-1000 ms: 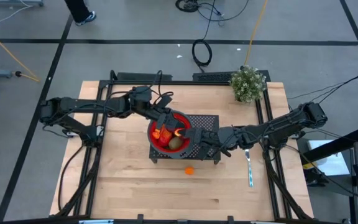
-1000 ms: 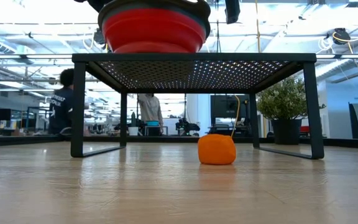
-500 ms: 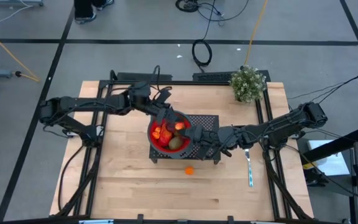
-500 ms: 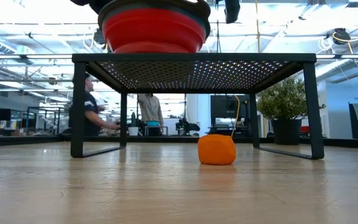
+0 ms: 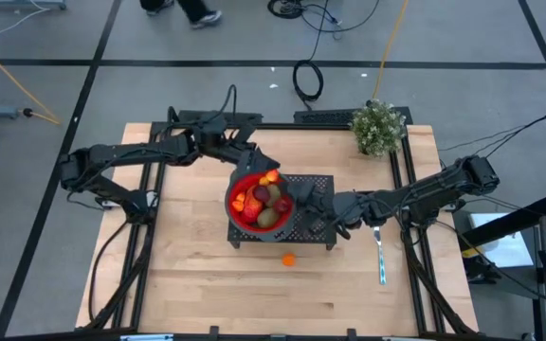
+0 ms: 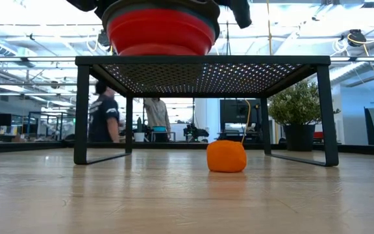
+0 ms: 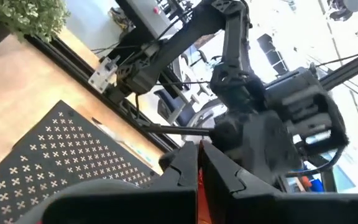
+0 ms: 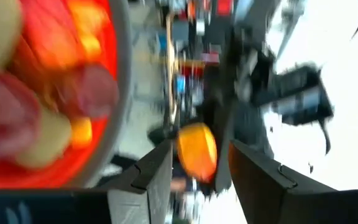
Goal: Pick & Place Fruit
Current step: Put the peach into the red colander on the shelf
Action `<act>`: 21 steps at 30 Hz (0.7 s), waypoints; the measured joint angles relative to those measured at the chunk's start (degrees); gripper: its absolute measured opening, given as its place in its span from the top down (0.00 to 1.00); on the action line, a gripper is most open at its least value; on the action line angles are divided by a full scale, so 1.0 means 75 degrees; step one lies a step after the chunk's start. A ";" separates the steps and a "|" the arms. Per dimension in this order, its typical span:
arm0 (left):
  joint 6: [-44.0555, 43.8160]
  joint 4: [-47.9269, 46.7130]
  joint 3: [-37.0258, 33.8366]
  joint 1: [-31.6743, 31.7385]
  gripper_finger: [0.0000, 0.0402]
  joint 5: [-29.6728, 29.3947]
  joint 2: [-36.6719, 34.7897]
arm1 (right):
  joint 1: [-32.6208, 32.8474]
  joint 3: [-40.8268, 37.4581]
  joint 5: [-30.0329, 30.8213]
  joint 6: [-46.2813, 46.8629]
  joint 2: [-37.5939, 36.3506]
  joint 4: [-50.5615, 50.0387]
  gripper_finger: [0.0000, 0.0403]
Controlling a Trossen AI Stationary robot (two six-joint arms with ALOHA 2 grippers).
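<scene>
Reaching in from the left, left gripper [image 5: 254, 163] hangs at the far rim of the red bowl [image 5: 236, 214], fingers pressed together on a small orange-red piece. Sitting on the black mesh stand [image 5: 317, 180], bowl full of fruit [image 5: 263, 201]. One small orange ball [image 5: 288, 259] alone on the wooden table [image 5: 197, 284], in front of the stand. On the right, right gripper [image 5: 303, 200] beside the bowl, fingers [image 8: 154, 171] spread apart, a blurred orange piece [image 8: 197, 149] showing between them; hard to tell if touching.
</scene>
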 joint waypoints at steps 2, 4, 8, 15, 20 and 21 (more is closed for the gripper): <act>0.0047 -0.0109 -0.0002 -0.0005 1.00 -0.0007 -0.0089 | 0.0000 0.0000 0.0497 0.0175 0.0000 0.0074 0.63; 0.0187 -0.0007 0.0004 -0.0012 1.00 -0.0021 -0.0150 | 0.0000 0.0000 0.0812 0.0423 0.0000 0.0115 0.65; 0.0376 -0.0125 -0.0003 -0.0009 1.00 -0.0220 -0.0378 | 0.0000 0.0000 0.1176 0.0998 0.0000 0.0112 0.69; 0.1103 -0.0793 0.0000 -0.0261 1.00 -0.0868 -0.0998 | -0.0003 0.0000 0.2097 0.1838 0.0000 0.0113 0.80; 0.1576 -0.1283 0.0003 -0.0638 1.00 -0.1525 -0.1317 | -0.0003 0.0000 0.2125 0.2212 0.0000 0.0109 0.89; 0.1677 -0.1340 0.0003 -0.0723 1.00 -0.1626 -0.1352 | -0.0008 0.0000 0.2126 0.2317 -0.0001 0.0108 0.91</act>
